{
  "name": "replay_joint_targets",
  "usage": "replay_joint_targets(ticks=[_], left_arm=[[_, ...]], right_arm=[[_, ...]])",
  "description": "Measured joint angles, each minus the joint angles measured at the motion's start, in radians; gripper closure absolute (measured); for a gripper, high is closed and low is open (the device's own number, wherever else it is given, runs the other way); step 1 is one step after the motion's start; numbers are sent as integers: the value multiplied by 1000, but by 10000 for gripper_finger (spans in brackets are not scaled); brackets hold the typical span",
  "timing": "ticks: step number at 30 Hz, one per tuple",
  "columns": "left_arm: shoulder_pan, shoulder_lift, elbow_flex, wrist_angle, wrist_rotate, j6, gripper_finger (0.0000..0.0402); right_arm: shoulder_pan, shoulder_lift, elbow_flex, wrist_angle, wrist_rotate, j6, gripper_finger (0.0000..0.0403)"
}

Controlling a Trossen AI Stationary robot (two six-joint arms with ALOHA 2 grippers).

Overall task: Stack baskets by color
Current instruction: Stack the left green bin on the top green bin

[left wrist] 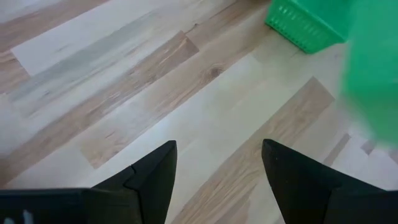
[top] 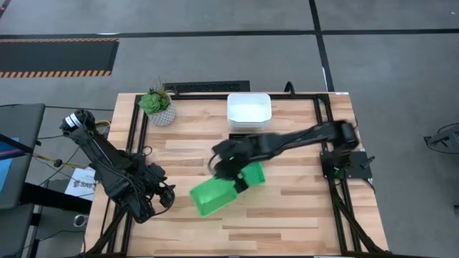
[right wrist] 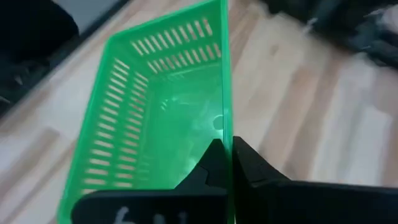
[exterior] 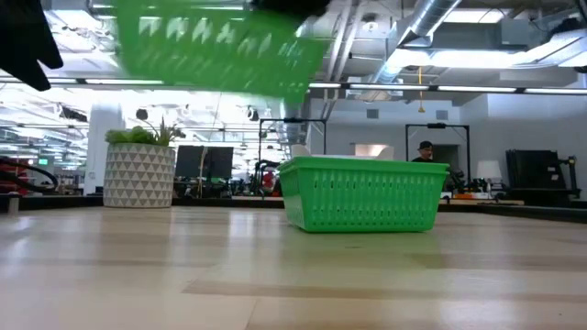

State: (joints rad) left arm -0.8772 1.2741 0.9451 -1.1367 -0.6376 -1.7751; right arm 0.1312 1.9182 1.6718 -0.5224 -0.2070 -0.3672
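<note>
A bright green mesh basket [top: 210, 196] hangs above the table's middle, with my right gripper [right wrist: 227, 146] shut on it. The low view shows it blurred and high up [exterior: 220, 46]. A second green basket [top: 253, 173] stands on its base on the table just behind it, also seen in the low view [exterior: 362, 192]. White baskets [top: 249, 111] sit stacked at the far middle. My left gripper [left wrist: 217, 168] waits open over bare wood near the table's left edge [top: 161, 197]. My right gripper pinches a long side wall of the green basket at its rim [right wrist: 225, 118], near a corner. One finger is inside the basket and one outside. The fingers slant down from the table's right side. The basket is lifted clear of the table, its opening toward my right gripper, steeply tilted.
A potted green plant [top: 158, 106] stands at the far left corner. A black frame [top: 326, 115] runs round the table's edges. Bare wood lies open along the near side.
</note>
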Motion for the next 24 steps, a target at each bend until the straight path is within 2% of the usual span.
replay_joint_targets(ticks=[5, 9, 13, 16, 20, 24], left_arm=[[0, -14, 0, -3, -35, 22, 178], [0, -14, 0, -7, -75, 26, 178], [2, -14, 0, -9, -118, 27, 178], [2, -14, 0, -9, -137, 27, 178], [12, -14, 0, -9, -137, 23, 178], [20, -14, 0, -6, -141, 19, 178]], right_arm=[[-17, -233, -39, -203, 18, 40, 398], [-35, -436, -174, -252, 69, 146, 398], [-35, -625, -418, -116, 144, 243, 394], [-42, -709, -612, 60, 184, 287, 396], [-73, -726, -786, 299, 196, 304, 393], [-122, -674, -848, 366, 192, 258, 387]])
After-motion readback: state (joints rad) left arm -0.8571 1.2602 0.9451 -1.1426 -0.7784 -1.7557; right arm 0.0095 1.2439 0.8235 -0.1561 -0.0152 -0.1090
